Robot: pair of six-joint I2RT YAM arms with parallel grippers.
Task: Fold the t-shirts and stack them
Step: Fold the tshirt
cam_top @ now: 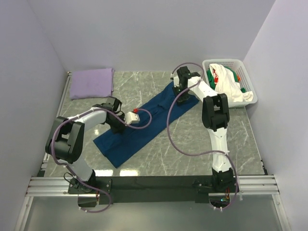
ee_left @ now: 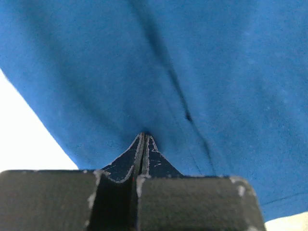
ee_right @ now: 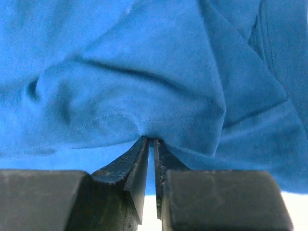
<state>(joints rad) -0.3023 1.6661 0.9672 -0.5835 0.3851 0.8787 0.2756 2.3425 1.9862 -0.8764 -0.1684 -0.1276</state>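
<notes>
I'm midway through folding the blue shirt (cam_top: 130, 144), which lies as a long slanted strip across the table. Nearest me, my left claw (ee_left: 144, 136) is pressed together on a pucker of its cloth near the left edge, with the arm bent low. Farther off, my right claw (ee_right: 150, 140) nips the hem at the far end, the arm stretched forward. Next, I judge, both must let go of the cloth. Beyond, a folded lavender shirt (cam_top: 91, 83) lies far left, and the basket (cam_top: 221, 61) holds the rest.
</notes>
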